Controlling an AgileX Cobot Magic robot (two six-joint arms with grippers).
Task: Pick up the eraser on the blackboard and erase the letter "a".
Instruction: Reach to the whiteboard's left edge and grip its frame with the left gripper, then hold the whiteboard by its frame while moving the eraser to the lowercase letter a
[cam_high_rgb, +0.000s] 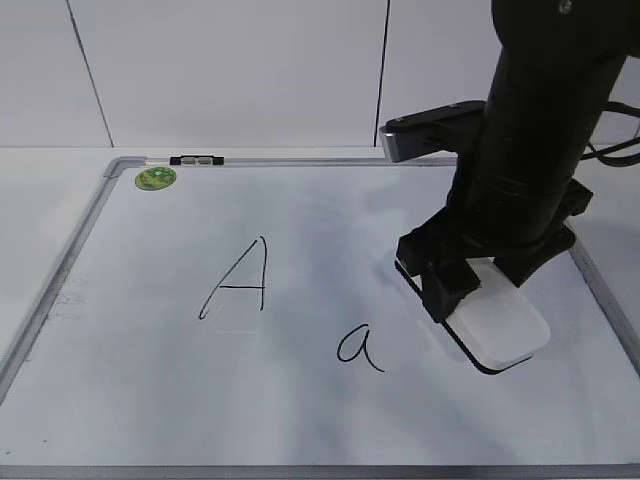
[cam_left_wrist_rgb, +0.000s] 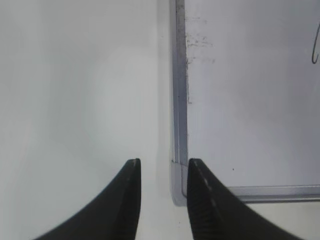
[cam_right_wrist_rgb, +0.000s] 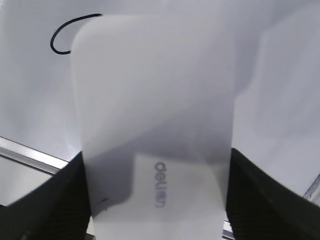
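Observation:
The blackboard (cam_high_rgb: 300, 420) is a white board with a grey frame lying flat. The small cursive letter "a" (cam_high_rgb: 360, 347) is written near its front middle; part of it shows in the right wrist view (cam_right_wrist_rgb: 62, 37). My right gripper (cam_high_rgb: 470, 275) is shut on the white eraser (cam_high_rgb: 500, 325), its jaws pressing both long sides (cam_right_wrist_rgb: 155, 100), just right of the "a" and low over the board. My left gripper (cam_left_wrist_rgb: 162, 167) is open and empty, hovering over the board's near left corner (cam_left_wrist_rgb: 178, 190).
A larger capital "A" (cam_high_rgb: 238, 278) is written left of centre. A green round magnet (cam_high_rgb: 156, 178) sits in the board's far left corner, next to a black clip (cam_high_rgb: 196, 160) on the frame. White table surrounds the board.

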